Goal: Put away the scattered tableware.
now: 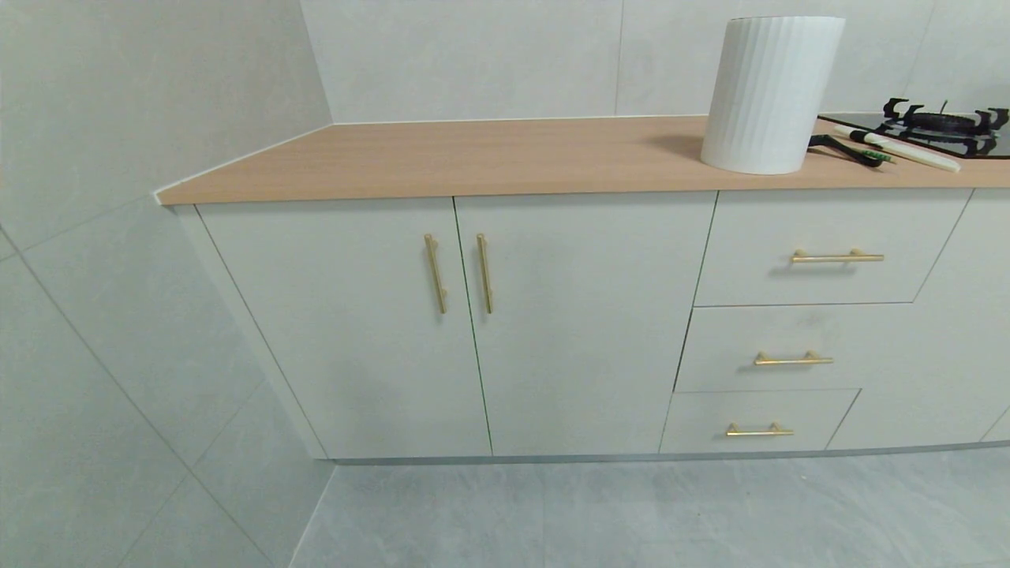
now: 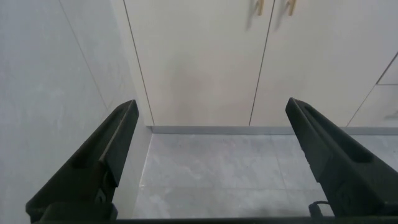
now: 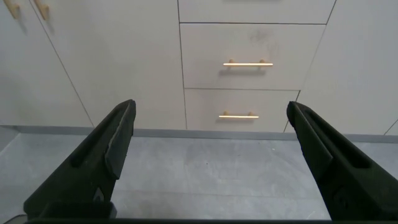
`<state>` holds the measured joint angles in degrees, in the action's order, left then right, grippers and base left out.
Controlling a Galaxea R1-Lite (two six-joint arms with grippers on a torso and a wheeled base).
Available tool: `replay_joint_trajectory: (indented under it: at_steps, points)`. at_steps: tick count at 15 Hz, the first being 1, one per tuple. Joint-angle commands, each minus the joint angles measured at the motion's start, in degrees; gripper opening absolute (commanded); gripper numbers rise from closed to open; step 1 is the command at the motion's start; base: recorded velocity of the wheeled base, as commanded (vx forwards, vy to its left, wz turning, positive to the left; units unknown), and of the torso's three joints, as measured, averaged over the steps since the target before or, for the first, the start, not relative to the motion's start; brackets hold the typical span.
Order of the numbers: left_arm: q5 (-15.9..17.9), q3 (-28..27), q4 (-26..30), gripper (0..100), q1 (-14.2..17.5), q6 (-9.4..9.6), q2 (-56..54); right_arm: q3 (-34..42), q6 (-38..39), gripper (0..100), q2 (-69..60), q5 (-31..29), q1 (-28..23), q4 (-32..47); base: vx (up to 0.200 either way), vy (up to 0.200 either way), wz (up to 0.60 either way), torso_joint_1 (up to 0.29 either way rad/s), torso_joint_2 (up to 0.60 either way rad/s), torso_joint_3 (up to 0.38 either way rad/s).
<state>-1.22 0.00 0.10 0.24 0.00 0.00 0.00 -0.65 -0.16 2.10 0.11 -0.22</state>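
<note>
Left gripper (image 2: 210,107) and right gripper (image 3: 210,106) hang wide open, holding nothing, low over the floor (image 1: 631,513) before the cabinets (image 1: 584,315). The utensils (image 1: 846,148) lie near the countertop's (image 1: 473,158) right front edge, just beside the white container (image 1: 769,95).

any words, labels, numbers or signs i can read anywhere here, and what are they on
None can be read. The white ribbed cylindrical holder, the pale cabinet doors and the drawers with brass handles are plain.
A small green mark among the black and white utensils beside the holder is too small to tell as print.
</note>
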Motion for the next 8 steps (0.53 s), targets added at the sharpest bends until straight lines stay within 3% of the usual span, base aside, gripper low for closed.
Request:
replay_joint_trajectory:
  at_steps: [1, 6, 8]
  points:
    - [0.0, 0.0, 0.0, 100, 0.0, 0.00, 0.0, 0.0, 0.3, 100, 0.2, 0.1, 0.1, 0.0, 0.000, 0.000, 0.00, 0.000, 0.00, 0.000]
    - [0.0, 0.0, 0.0, 100, 0.0, 0.00, 0.0, 0.0, 0.4, 100, 0.2, 0.0, 0.1, 0.0, 0.000, 0.000, 0.00, 0.000, 0.00, 0.000]
    - [0.0, 0.0, 0.0, 100, 0.0, 0.00, 0.0, 0.0, 0.4, 100, 0.2, 0.0, 0.1, 0.0, 0.000, -0.200, 0.00, 0.000, 0.00, 0.000]
